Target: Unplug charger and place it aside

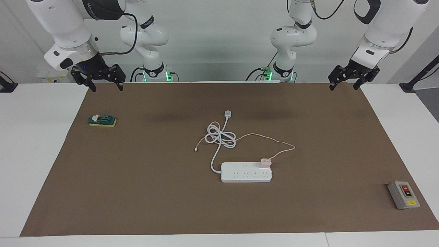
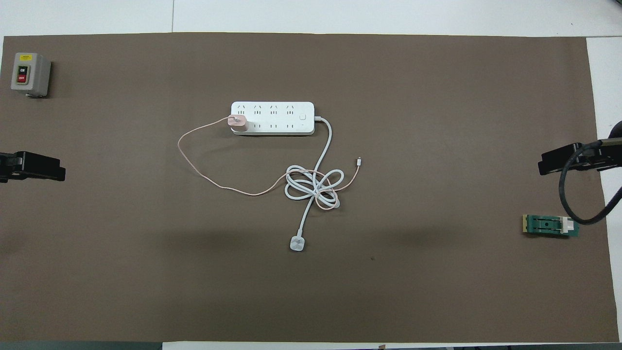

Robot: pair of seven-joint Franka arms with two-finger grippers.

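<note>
On power strip (image 1: 246, 172) | charger (image 1: 265, 162): pale pink cube, plugged | left gripper (image 1: 353, 79), right gripper (image 1: 97, 77): spread

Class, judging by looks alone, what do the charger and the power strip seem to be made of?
Charger: probably matte plastic, judging by its uniform pale pink, moulded cube shape.
Power strip: likely smooth white plastic, a one-piece rounded casing with moulded socket holes.
</note>
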